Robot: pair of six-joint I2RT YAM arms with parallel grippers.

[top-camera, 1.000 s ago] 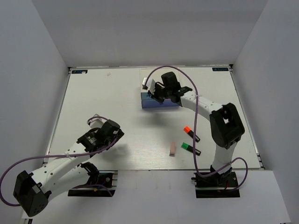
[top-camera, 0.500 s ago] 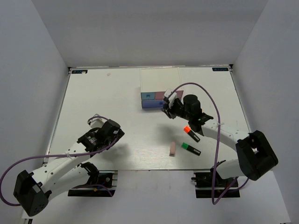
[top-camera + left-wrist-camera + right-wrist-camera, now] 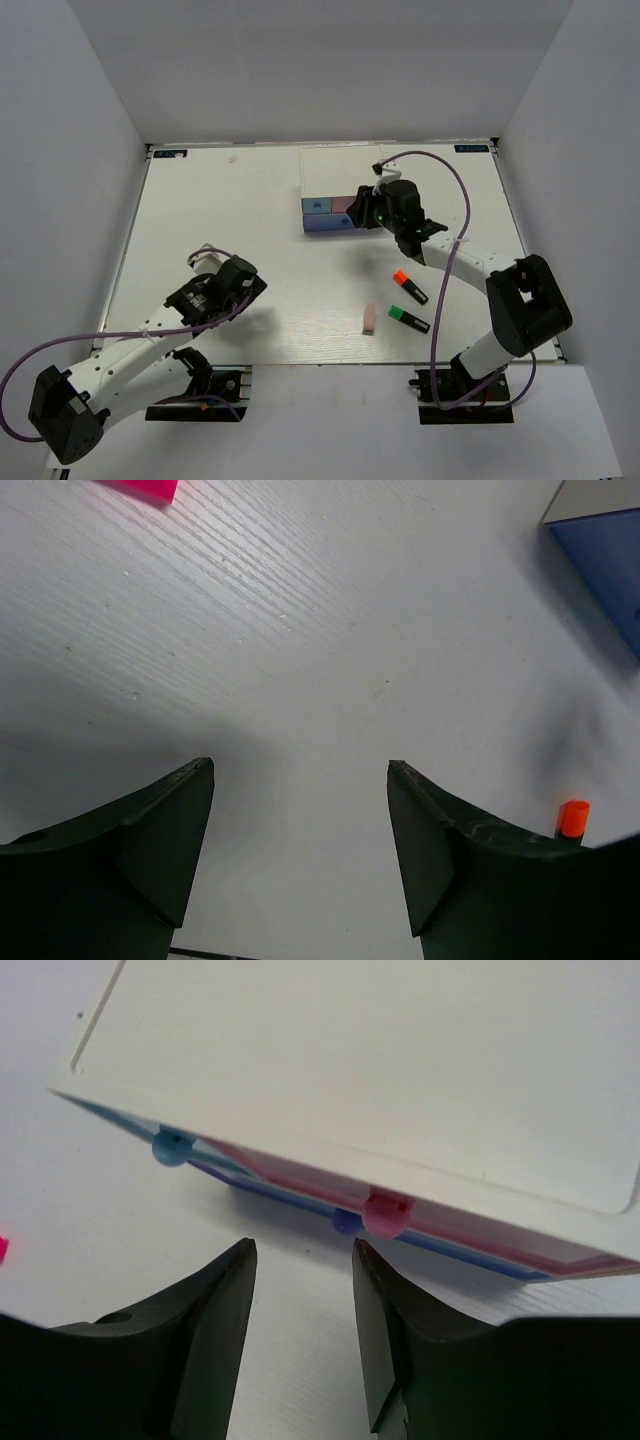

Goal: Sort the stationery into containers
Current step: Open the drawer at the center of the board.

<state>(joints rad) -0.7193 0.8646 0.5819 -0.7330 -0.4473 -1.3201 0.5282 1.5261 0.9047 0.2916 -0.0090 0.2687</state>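
Since the earlier frame the right gripper [image 3: 302, 1250] has turned and shifted a little in front of the drawer box [image 3: 340, 170] at the table's [image 3: 230, 200] far edge, jaws now parted and empty.

Step judged: opening a drawer. The next move calls for closing on the pink knob [image 3: 387, 1212], just ahead and slightly right of the gap.

Orange-red highlighter, green highlighter [image 3: 409, 319] and pinkish eraser [image 3: 369, 319] lie loose toward the near right corner.

The left gripper [image 3: 300, 770] hangs spread and empty near the near left corner.

A pink object [image 3: 140, 488] is cut off by the frame edge. Drawer contents are unseen.
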